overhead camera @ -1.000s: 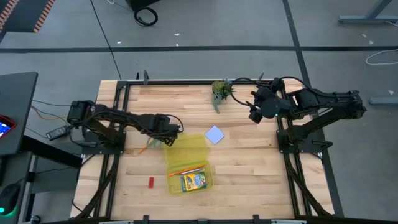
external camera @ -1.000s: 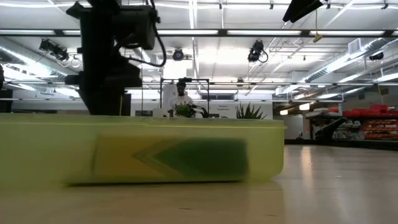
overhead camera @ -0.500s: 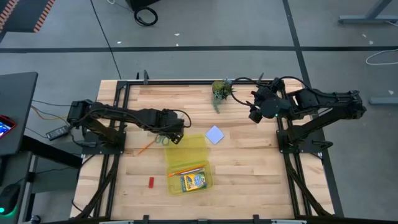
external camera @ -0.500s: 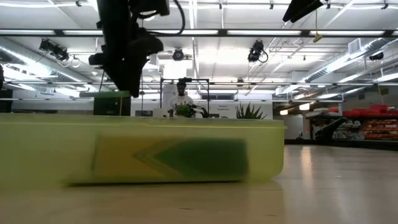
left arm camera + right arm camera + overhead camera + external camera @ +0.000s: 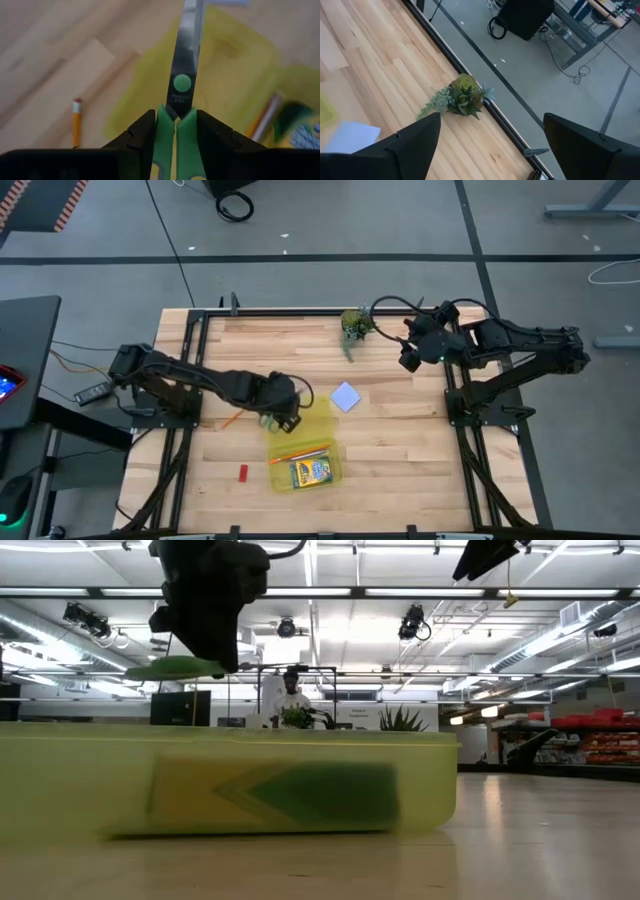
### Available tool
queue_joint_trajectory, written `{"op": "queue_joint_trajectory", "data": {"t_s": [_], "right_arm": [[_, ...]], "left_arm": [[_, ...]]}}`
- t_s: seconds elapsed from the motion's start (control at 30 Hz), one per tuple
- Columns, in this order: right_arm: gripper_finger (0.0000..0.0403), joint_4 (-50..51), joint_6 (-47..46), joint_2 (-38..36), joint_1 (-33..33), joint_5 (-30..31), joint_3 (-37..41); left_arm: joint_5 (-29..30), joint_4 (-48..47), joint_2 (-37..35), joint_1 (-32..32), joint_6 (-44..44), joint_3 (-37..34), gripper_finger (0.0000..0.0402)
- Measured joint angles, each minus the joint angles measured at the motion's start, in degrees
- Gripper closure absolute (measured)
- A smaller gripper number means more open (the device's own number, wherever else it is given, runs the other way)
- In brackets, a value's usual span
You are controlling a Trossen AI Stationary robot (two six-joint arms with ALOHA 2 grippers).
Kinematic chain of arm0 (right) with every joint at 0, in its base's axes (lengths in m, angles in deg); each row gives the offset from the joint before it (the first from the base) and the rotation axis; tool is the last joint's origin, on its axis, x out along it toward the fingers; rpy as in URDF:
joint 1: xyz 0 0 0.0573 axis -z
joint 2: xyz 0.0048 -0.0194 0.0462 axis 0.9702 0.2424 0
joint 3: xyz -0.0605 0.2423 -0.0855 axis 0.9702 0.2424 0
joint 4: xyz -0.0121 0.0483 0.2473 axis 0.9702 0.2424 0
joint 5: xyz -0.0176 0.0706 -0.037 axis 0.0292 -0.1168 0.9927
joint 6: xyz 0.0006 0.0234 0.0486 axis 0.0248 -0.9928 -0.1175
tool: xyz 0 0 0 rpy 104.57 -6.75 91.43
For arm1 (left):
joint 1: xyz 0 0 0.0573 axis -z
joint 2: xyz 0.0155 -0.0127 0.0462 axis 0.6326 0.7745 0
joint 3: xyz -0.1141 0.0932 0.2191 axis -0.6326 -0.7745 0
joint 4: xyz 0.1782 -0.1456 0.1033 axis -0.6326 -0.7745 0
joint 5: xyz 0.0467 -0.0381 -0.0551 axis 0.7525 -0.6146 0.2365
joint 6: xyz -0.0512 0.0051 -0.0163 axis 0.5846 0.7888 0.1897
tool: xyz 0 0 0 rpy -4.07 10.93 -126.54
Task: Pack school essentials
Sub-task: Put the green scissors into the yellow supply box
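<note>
The left gripper (image 5: 175,142) has its jaws clamped on the green-handled steel scissors (image 5: 181,75), held blade-forward over the translucent yellow rectangular case (image 5: 300,442), probably to drop them in. Beyond the blades, the case holds a yellow-green crayon box (image 5: 311,471) and an orange pencil (image 5: 298,452). The right gripper (image 5: 490,145) waits with jaws apart.

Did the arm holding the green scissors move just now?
Yes. In the high view the left gripper, shut on the scissors, has moved rightward and now sits over the yellow case, which stayed put.
</note>
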Motion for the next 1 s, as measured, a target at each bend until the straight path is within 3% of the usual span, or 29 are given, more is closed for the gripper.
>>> {"op": "queue_joint_trajectory", "data": {"t_s": [0.2,0.53,1.0], "right_arm": [[0.0044,-1.14,0.26,-0.02,0.0,-0.15,0.0],[0.0044,-1.88,0.25,-0.02,0.0,-1.21,0.0],[0.0044,-2.91,3.42,-0.02,-0.04,-3.47,0.0]], "left_arm": [[-2.54,1.73,3.76,3.97,-2.24,3.26,0.0279],[-6.26,-2.45,15.23,8.83,-8.54,16.58,0.0278],[-7.6,-2.84,21.94,13.5,2.07,19.82,0.0275]]}}
